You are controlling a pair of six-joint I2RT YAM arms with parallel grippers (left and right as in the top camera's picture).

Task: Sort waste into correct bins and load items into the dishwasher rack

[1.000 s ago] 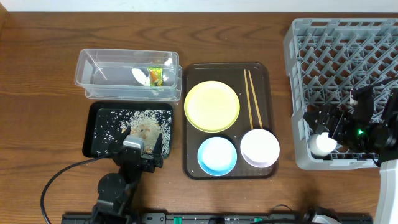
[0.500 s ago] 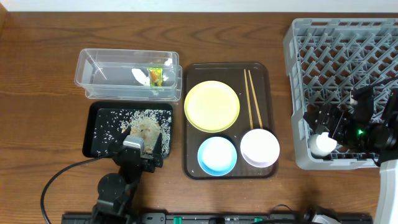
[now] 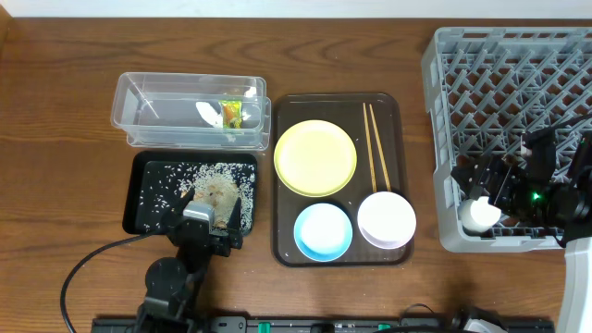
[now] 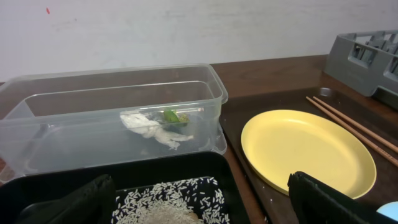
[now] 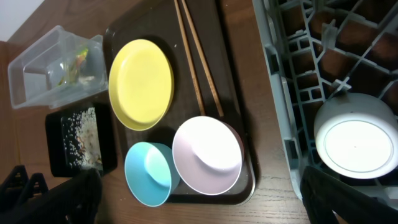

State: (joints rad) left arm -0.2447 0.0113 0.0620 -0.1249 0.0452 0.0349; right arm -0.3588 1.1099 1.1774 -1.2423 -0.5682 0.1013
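The clear tub (image 3: 157, 97) holds the snack wrapper (image 3: 230, 113) and paper scraps (image 3: 209, 114). Rice (image 3: 199, 176) and a brownish lump (image 3: 220, 195) lie in the black tray (image 3: 148, 194). My left gripper (image 3: 214, 208) stands open over that tray's near edge with nothing between its fingers (image 4: 74, 202). On the brown serving tray (image 3: 282, 250) sit the yellow plate (image 3: 315, 157), chopsticks (image 3: 375, 148), blue bowl (image 3: 324, 230) and pink bowl (image 3: 387, 219). The white cup (image 3: 481, 215) rests in the near left corner of the grey rack (image 3: 444, 92). My right gripper (image 3: 481, 190) hangs open above it.
Bare brown table surrounds the tub, trays and rack. The rack's raised wall (image 5: 273, 93) stands just right of the serving tray. A black cable (image 3: 92, 268) loops out left from the left gripper's wrist.
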